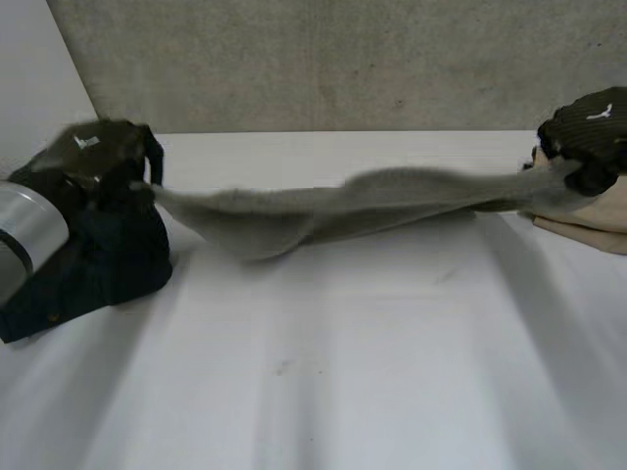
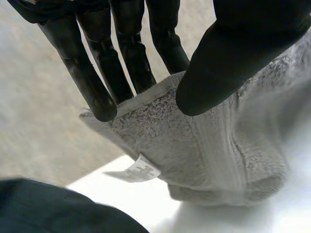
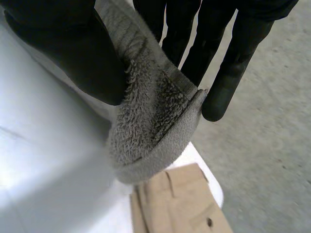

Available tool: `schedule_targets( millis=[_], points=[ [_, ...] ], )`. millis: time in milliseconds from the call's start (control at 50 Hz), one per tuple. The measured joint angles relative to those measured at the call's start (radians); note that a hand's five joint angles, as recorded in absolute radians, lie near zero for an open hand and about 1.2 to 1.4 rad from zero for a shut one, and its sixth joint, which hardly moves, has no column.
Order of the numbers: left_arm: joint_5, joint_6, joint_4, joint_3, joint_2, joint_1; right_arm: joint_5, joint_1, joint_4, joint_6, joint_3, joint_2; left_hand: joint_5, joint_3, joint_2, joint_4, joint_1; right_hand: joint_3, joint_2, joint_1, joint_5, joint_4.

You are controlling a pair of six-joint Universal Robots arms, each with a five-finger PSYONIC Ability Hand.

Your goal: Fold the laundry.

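Observation:
A grey towel [image 1: 343,206] hangs stretched between my two hands above the white table [image 1: 323,362], sagging toward its left part. My left hand [image 1: 103,162] pinches its left end, thumb against straight fingers [image 2: 102,92]; the towel's corner [image 2: 160,131] with a small white label [image 2: 138,171] lies in that pinch. My right hand [image 1: 588,132] holds the right end at the far right of the table. There the thumb [image 3: 73,53] presses the towel's hemmed corner [image 3: 160,111] against the fingers [image 3: 228,82].
A dark navy garment [image 1: 93,259] lies at the table's left edge under my left arm. A beige garment [image 1: 588,220] [image 3: 180,204] with a button lies at the right edge below my right hand. Beyond the table's far edge is a grey floor [image 1: 323,59].

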Motion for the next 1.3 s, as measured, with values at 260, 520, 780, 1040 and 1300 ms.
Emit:
schedule_targets(
  millis=[260, 520, 780, 1040, 1300],
  points=[
    [-0.147, 0.144, -0.109, 0.000, -0.076, -0.004, 0.109, -0.014, -0.007, -0.050, 0.039, 0.003, 0.000, 0.000, 0.002, 0.000, 0.000, 0.000, 0.000, 0.000, 0.000, 0.000],
    [-0.016, 0.082, -0.198, 0.199, 0.210, 0.085, 0.069, -0.076, 0.030, 0.018, -0.082, -0.215, 0.000, 0.000, 0.002, 0.001, 0.000, 0.000, 0.000, 0.000, 0.002, 0.001],
    [-0.102, 0.232, -0.211, 0.311, -0.179, -0.008, 0.115, 0.015, 0.022, -0.027, -0.128, 0.077, 0.001, 0.000, 0.003, 0.001, 0.000, 0.000, 0.000, 0.000, 0.009, 0.001],
    [-0.249, 0.187, 0.133, 0.841, -0.545, -0.060, 0.326, 0.144, -0.544, 0.142, -0.397, 0.361, 0.001, 0.000, 0.005, 0.004, 0.000, 0.005, 0.001, 0.000, 0.009, 0.001],
    [-0.287, 0.003, 0.407, 0.877, -0.536, -0.057, 0.295, 0.159, -1.130, 0.375, -0.292, 0.348, 0.001, 0.000, 0.005, 0.004, 0.000, 0.005, 0.001, 0.000, 0.018, 0.002]
  ],
)
